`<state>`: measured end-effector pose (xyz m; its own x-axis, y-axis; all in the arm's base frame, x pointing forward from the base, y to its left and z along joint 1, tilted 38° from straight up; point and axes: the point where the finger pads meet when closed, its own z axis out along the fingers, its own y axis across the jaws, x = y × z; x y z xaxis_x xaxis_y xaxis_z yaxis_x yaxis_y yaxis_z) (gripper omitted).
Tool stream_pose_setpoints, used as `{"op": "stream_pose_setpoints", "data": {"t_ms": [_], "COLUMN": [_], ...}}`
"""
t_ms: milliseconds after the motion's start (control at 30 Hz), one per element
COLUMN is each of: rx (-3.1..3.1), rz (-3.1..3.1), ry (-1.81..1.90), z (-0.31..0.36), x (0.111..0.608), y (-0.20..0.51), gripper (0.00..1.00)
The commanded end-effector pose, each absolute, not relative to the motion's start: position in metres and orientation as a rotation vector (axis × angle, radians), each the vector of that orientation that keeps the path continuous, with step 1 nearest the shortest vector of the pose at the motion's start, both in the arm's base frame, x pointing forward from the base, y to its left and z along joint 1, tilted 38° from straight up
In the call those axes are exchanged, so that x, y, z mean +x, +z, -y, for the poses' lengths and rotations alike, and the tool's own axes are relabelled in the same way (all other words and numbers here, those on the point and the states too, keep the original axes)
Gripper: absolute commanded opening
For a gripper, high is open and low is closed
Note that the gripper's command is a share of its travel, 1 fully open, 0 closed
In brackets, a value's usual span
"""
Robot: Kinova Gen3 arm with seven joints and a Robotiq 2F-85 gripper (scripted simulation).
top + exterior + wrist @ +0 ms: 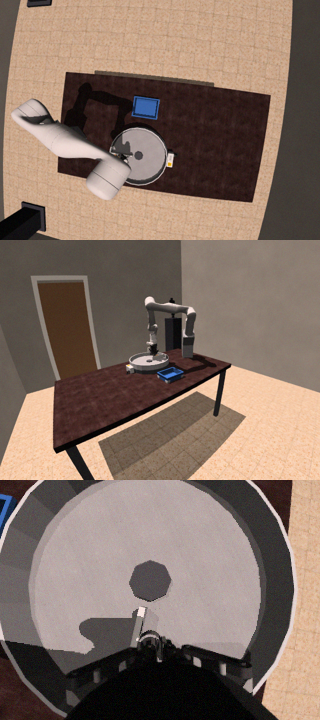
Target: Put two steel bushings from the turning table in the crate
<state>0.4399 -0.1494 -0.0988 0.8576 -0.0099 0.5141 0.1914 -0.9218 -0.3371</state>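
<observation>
The round grey turning table with a dark hub stands on the dark wooden table. It also shows in the exterior view. My gripper hangs just above the disc, near its rim and on the side away from the crate. It is shut on a small silvery ring, a steel bushing. From above the arm hides most of the gripper. It points straight down in the side view. The blue crate sits beside the turning table and looks empty. I see no other bushings on the disc.
A small white control box with a yellow label is attached to the turning table's side. A short grey bar lies on the disc between the hub and my gripper. The arm's base stands at the table's far end.
</observation>
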Motion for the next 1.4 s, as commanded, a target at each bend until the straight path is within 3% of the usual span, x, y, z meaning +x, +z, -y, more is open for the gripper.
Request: {"op": "stream_pose_setpoints", "data": {"t_ms": [0,1367], "rx": [-2.652,-2.654], "rz": [0.134,0.157], "ry": [-0.738,-0.74], "z": [0.15,0.156], "x": [0.44,0.435], "y": [-0.098,-0.088], "gripper": [0.0,0.0]}}
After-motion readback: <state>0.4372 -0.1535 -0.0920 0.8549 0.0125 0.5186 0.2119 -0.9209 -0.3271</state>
